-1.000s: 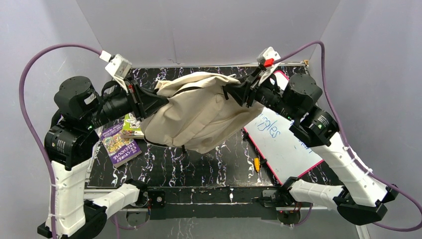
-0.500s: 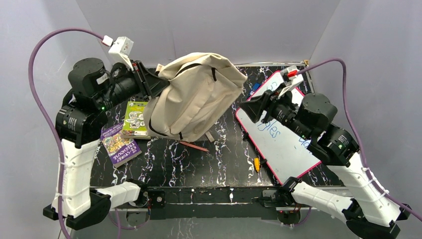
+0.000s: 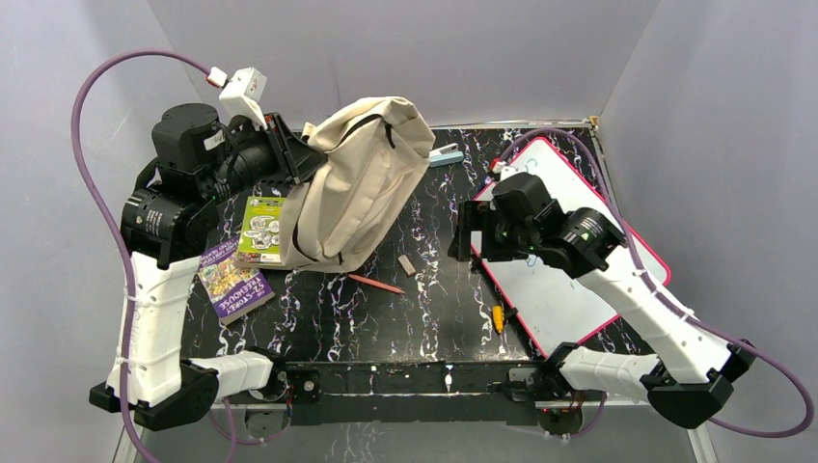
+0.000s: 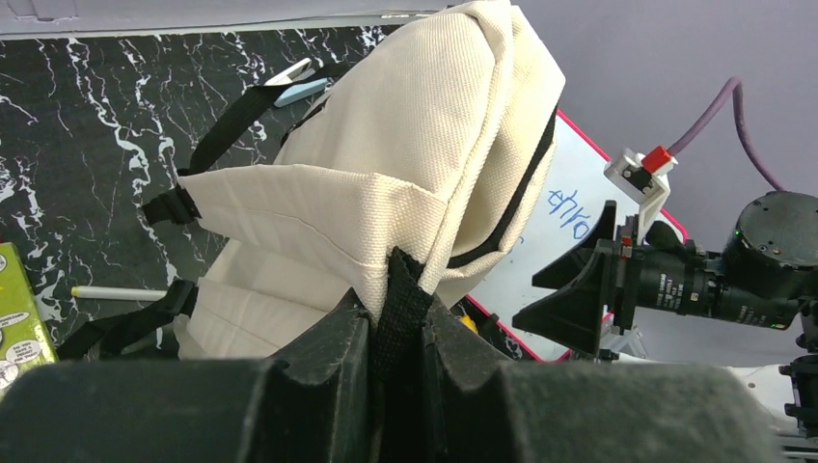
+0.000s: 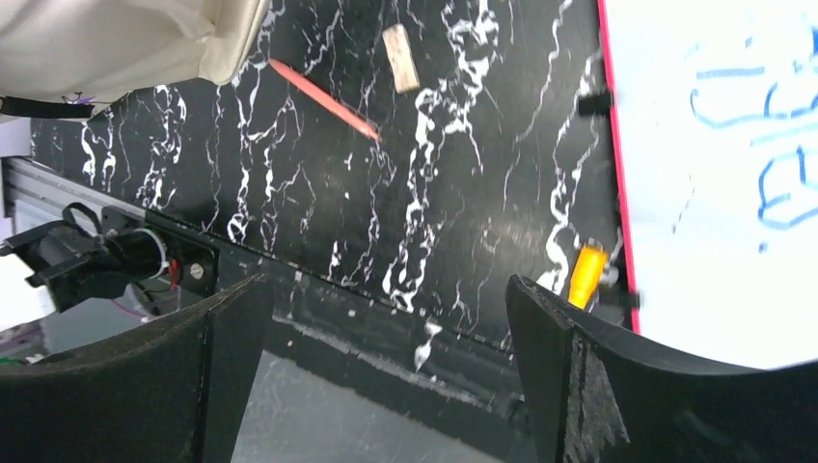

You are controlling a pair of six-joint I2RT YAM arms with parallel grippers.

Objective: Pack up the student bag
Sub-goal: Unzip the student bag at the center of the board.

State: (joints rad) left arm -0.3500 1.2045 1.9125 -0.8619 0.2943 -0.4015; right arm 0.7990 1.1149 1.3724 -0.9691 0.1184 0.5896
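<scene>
The left fingers [image 4: 328,338] grip the bag [image 3: 362,183] by its loop [image 4: 397,289], the right fingers [image 5: 222,328] gape empty; books [image 3: 253,231], pencil [image 3: 376,284], eraser [image 3: 406,264], whiteboard [image 3: 579,280] lie around it.

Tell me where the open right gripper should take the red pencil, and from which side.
Probably at its middle, from straight above, jaws across the shaft: the red pencil lies flat on the table, its middle clear of the beige block and the student bag, so the right gripper has room.

Cream fabric student bag [image 3: 362,183] with black straps is hanging slumped from its pinched black top loop, tilting above the rear left of the table [image 3: 424,318].
</scene>
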